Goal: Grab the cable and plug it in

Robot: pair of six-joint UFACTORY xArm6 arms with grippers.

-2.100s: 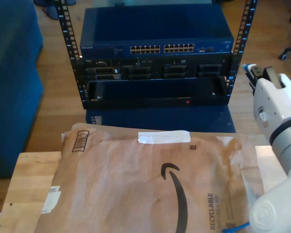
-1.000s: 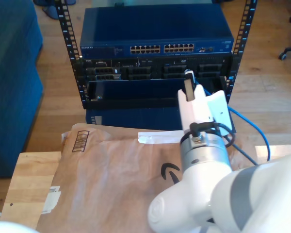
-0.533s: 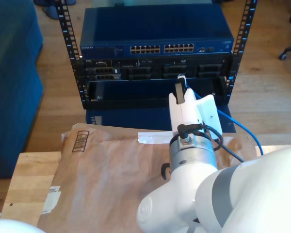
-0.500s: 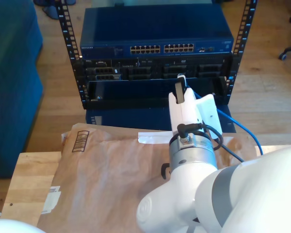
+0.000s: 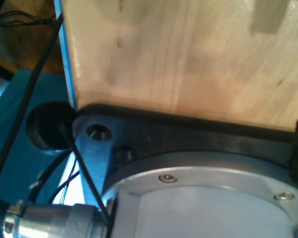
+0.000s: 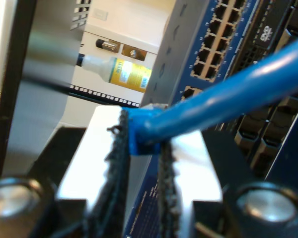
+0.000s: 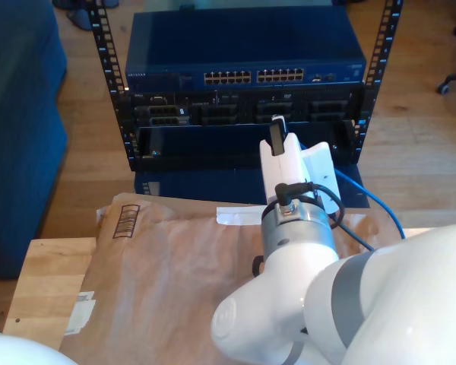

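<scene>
My second gripper [image 6: 141, 148] is clamping the blue cable [image 6: 223, 101] near its plug, at the exterior view's centre, facing the network switch [image 7: 243, 57]. I cannot tell how my first gripper's jaws are standing.

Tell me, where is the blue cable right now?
The blue cable is pinched in my second hand, right before the switch; in the exterior view it trails toward the right.

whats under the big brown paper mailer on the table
A light wooden table shows past the mailer at the exterior view's left, with a white label at that edge. Whatever lies beneath the paper itself is covered, and a white arm blocks its other end.
</scene>
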